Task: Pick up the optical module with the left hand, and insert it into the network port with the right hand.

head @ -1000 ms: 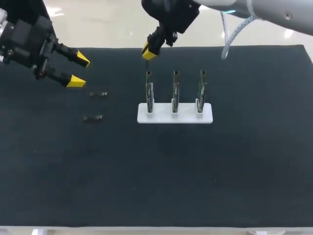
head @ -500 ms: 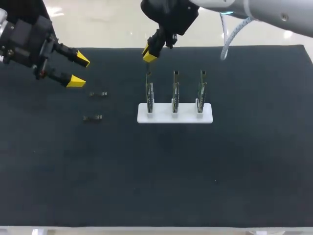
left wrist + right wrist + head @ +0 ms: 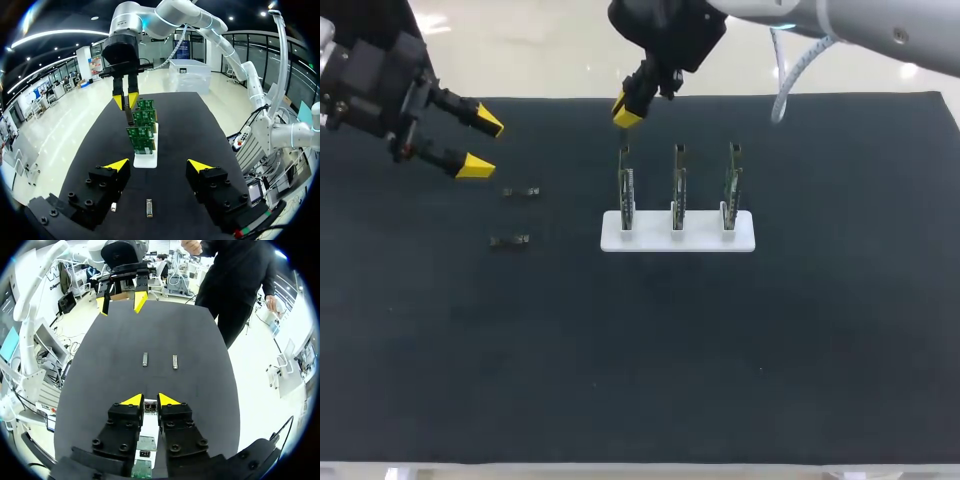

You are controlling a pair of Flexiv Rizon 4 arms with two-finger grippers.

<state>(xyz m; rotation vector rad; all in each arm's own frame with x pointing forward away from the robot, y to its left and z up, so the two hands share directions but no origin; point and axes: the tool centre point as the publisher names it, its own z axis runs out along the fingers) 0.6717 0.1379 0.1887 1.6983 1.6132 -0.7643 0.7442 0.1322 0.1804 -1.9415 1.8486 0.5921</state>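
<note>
on the black table (image 3: 820, 350), three green circuit boards (image 3: 678, 185) are held upright in a row in a white holder (image 3: 678, 240), just above the middle of the frame in the head view. two small optical modules are seen lying flat on the table to the left of the holder, one (image 3: 521, 191) nearer the top of the frame and the other (image 3: 509, 240) just below it; they lie apart from each other and nothing touches them.

the left claw (image 3: 480, 143) is held in the air at the upper left of the frame, above and to the left of the modules. it is spread wide and nothing is gripped. in the left wrist view both modules (image 3: 148, 208) are found under the claw (image 3: 158, 165), with the boards ahead of it.

the right claw (image 3: 627, 108) is hung from the top of the frame, directly above the leftmost of the circuit boards and clear of its upper edge. a small optical module is gripped by it: in the right wrist view the module is seen held between the fingers of the claw (image 3: 146, 399).
</note>
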